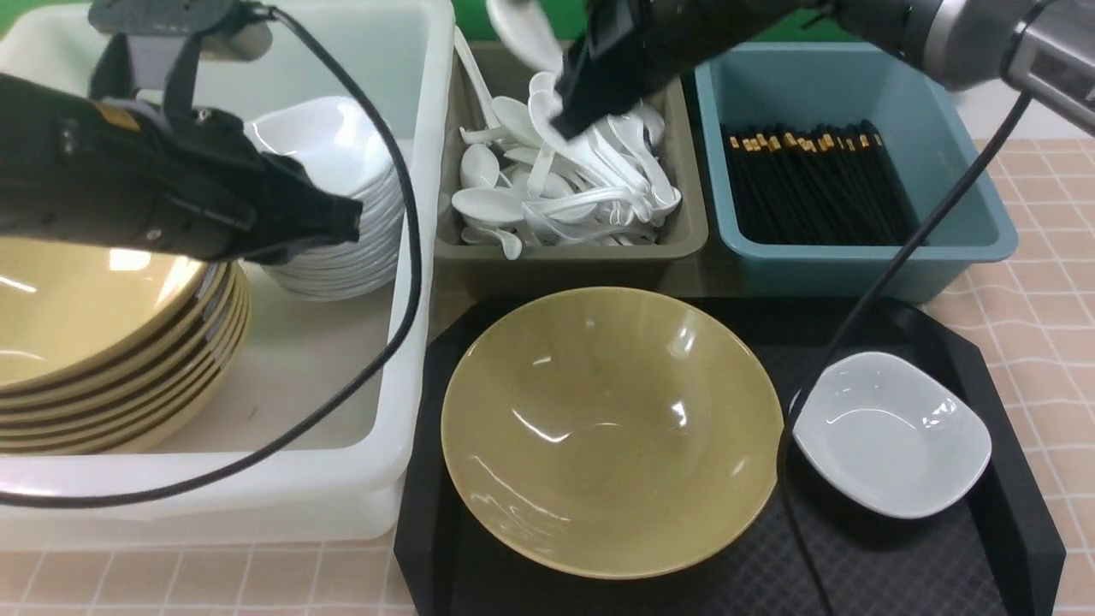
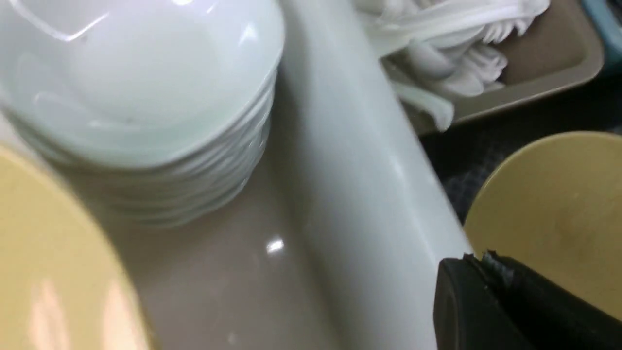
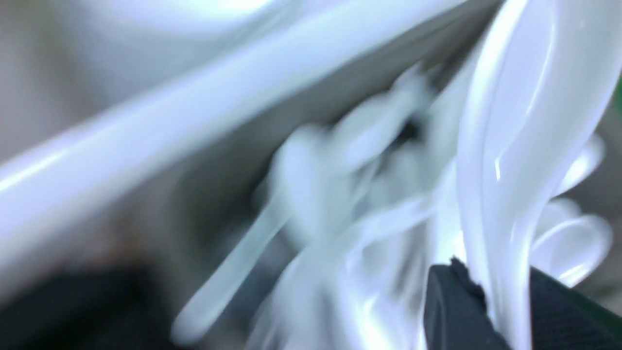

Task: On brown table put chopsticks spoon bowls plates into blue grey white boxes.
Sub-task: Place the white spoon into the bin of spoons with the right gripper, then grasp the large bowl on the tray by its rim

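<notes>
Spoon (image 3: pixel 515 121), in right tool (image 3: pixel 500 279), over grey box (image 1: pixel 565 257)

Bright green backdrop (image 1: pixel 469 19) along the far side — the scene is evenly, brightly lit.

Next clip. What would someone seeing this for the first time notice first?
The big mustard-yellow bowl fills the middle of the black tray, with a small white dish beside it on the right. Behind them, the right hand grips a white spoon over the olive-grey box, which holds a pile of spoons.
</notes>
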Robot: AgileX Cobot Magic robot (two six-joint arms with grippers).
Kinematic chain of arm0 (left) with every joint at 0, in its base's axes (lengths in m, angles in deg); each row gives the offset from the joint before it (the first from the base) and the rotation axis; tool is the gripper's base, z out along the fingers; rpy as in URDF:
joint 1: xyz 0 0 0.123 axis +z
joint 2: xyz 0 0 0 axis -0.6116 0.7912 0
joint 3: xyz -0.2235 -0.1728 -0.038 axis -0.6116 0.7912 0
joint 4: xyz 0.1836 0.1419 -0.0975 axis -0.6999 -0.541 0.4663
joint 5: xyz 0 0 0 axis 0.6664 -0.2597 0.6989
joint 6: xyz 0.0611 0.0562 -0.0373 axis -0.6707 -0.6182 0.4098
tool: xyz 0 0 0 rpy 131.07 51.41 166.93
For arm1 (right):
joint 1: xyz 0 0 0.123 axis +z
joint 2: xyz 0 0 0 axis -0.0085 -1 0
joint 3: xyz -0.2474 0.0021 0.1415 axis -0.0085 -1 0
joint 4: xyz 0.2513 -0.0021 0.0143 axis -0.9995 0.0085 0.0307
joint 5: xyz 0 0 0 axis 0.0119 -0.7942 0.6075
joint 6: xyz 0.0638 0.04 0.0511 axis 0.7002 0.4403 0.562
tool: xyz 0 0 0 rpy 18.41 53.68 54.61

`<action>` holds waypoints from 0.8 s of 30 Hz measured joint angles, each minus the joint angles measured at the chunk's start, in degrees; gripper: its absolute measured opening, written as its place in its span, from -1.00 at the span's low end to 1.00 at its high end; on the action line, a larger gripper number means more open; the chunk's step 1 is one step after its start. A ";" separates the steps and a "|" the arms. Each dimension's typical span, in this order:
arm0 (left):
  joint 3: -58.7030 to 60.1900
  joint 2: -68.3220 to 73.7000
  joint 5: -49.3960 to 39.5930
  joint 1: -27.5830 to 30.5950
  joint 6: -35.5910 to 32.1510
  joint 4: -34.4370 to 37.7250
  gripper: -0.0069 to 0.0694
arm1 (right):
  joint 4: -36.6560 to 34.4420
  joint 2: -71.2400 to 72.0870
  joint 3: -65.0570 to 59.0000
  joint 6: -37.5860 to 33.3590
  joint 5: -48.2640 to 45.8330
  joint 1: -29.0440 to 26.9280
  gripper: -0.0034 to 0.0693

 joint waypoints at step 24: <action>-27.09 24.67 -19.28 -13.63 -4.10 -6.53 0.39 | -0.59 6.81 11.32 5.40 -33.71 -1.04 0.64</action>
